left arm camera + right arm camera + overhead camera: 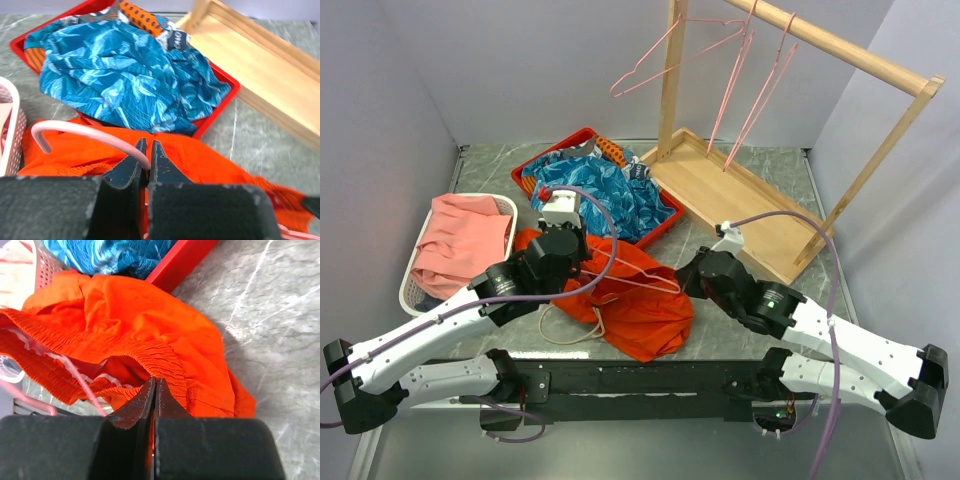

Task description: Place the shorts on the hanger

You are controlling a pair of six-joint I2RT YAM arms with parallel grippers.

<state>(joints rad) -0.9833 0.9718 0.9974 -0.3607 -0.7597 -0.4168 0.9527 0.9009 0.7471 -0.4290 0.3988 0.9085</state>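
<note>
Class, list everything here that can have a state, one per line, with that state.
shorts, crumpled, waistband pinched
hanger, lying on the shorts, hook gripped
left gripper, shut on the hanger
right gripper, shut on the shorts
blue leaf-patterned garment, bunched in the red tray
salmon-pink cloth, heaped in the white basket
spare hangers, hanging on the wooden rail

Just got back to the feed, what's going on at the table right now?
Both arms are on the shorts, which lie crumpled on the table beside the red tray. The left gripper is shut on the pink hanger near its hook, and the hanger rests on the orange fabric. The right gripper is pinched shut on the elastic waistband. I can't tell how far the hanger is threaded in.
</note>
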